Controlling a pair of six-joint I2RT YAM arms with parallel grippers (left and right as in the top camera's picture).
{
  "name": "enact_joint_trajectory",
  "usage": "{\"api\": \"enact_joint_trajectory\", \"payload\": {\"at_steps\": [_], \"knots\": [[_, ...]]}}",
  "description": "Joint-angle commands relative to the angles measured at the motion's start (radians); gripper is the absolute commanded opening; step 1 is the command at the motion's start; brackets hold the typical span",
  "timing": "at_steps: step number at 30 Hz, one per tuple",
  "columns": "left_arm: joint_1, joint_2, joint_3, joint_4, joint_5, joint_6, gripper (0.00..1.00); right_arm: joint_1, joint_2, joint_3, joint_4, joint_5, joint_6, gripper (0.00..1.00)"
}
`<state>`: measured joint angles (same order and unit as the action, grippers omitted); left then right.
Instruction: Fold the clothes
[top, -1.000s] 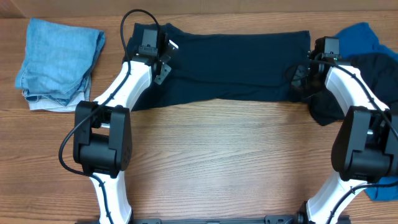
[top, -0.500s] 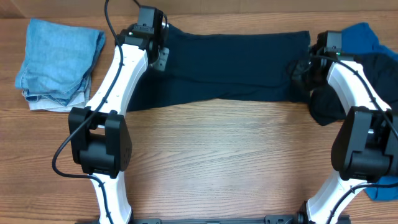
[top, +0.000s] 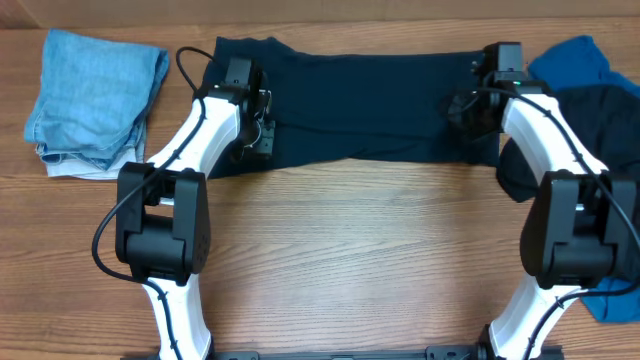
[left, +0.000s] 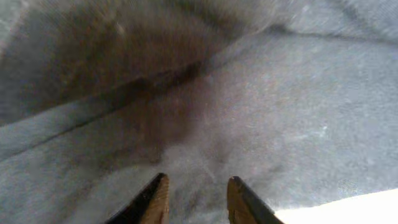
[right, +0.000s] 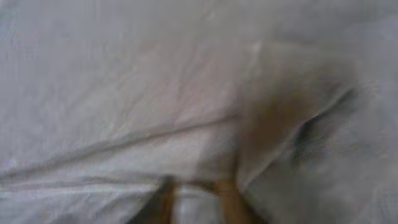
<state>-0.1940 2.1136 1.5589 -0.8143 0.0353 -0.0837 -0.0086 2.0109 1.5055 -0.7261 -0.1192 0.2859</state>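
A dark navy shirt (top: 370, 100) lies spread flat across the far middle of the table. My left gripper (top: 258, 135) rests low on its left part; in the left wrist view the gripper (left: 198, 180) has its fingertips a little apart, touching the fabric (left: 298, 112), with a crease running away from them. My right gripper (top: 462, 108) is over the shirt's right end. Its wrist view is blurred: the gripper (right: 196, 183) shows two fingers slightly apart on wrinkled cloth (right: 124, 93), close to a fold line. I see nothing lifted by either gripper.
A bright blue shirt (top: 572, 62) and another dark garment (top: 590, 120) are heaped at the far right, under the right arm. A folded pale blue stack (top: 95, 100) sits at the far left. Bare wood table (top: 360, 250) fills the near half.
The left gripper reached to the shirt's far edge, then drew back toward me over its left part. The right gripper shifted left and farther, onto the shirt's right end, and its jaws parted.
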Motion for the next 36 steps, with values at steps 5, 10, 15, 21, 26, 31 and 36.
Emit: {"api": "enact_joint_trajectory", "payload": {"at_steps": [5,10,15,21,26,31,36], "knots": [[0.005,0.008,-0.053,0.091,0.006,-0.018,0.18,0.063,0.014,-0.003,-0.097,0.019,-0.146,0.04],[0.005,0.009,-0.053,0.108,0.006,-0.018,0.15,0.099,0.047,-0.021,-0.053,0.012,-0.161,0.04],[0.004,0.009,-0.053,0.112,0.005,-0.017,0.1,0.119,0.103,-0.021,-0.047,0.005,-0.16,0.04],[0.005,0.009,-0.095,0.151,-0.072,-0.013,0.05,0.12,0.118,-0.021,-0.031,0.006,-0.161,0.04],[0.005,0.009,-0.162,0.192,-0.072,-0.013,0.04,0.12,0.126,-0.021,0.027,0.006,-0.16,0.04],[0.005,0.009,-0.176,0.194,-0.073,-0.005,0.04,0.12,0.126,-0.021,0.111,0.018,-0.159,0.04],[0.005,0.009,-0.176,0.183,-0.072,-0.005,0.05,0.12,0.127,-0.021,0.206,0.075,-0.156,0.04]]}}
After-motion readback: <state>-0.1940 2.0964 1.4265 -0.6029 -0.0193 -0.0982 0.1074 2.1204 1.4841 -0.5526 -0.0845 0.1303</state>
